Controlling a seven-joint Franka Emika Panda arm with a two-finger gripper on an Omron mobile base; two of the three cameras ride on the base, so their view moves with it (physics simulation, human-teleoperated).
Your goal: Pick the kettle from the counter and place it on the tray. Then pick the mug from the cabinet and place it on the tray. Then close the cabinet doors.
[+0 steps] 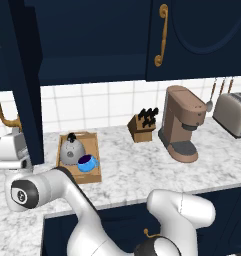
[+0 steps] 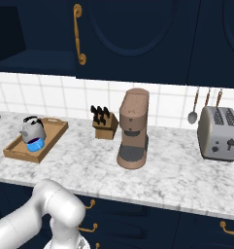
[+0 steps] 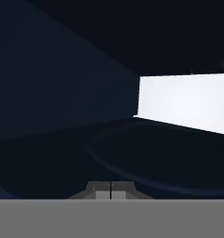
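Left base view: kettle (image 1: pixel 70 150) and mug (image 1: pixel 87 163) both sit in the tray (image 1: pixel 94 176) by the bench's back-left edge, so door closing is in hand; fingers (image 3: pixel 109 190) pressed together (empty), next push the open cabinet door (image 1: pixel 19 80) shut

Kettle partly hidden behind mug in right base view; toaster (image 1: pixel 233 114) cut by right edge, open cabinet door (image 1: pixel 17 85) by top edge.
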